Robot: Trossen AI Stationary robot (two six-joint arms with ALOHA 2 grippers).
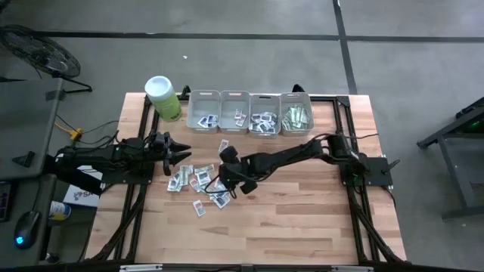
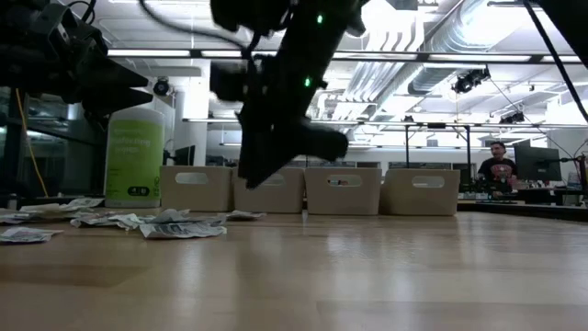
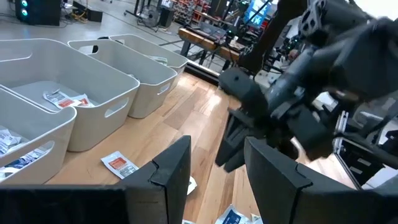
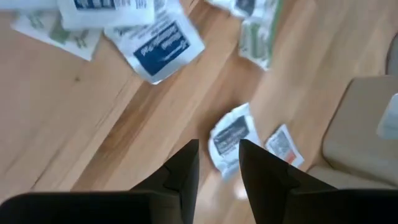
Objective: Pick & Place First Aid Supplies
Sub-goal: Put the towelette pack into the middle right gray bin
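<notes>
The first aid supplies (image 1: 198, 180) are small flat paper packets lying loose on the wooden table (image 1: 302, 219) at mid left. More of them lie inside the grey bins (image 1: 249, 113) at the far edge. My right gripper (image 1: 225, 180) hangs slanting down over the right side of the pile, clear of the table. In the right wrist view my right gripper (image 4: 219, 163) stands open by a narrow gap, nothing between the fingers, with a dark-printed packet (image 4: 229, 138) just beyond the tips. My left gripper (image 1: 181, 156) waits level at the pile's left, and the left wrist view shows my left gripper (image 3: 214, 180) open and empty.
Several grey bins (image 2: 342, 189) stand in a row along the far edge, with a lime-green canister (image 1: 163, 98) to their left. One red-printed packet (image 3: 118, 163) lies alone near the bins. Bare wood (image 1: 302, 219) spreads to the near and right sides. A person (image 2: 497, 167) sits in the room behind.
</notes>
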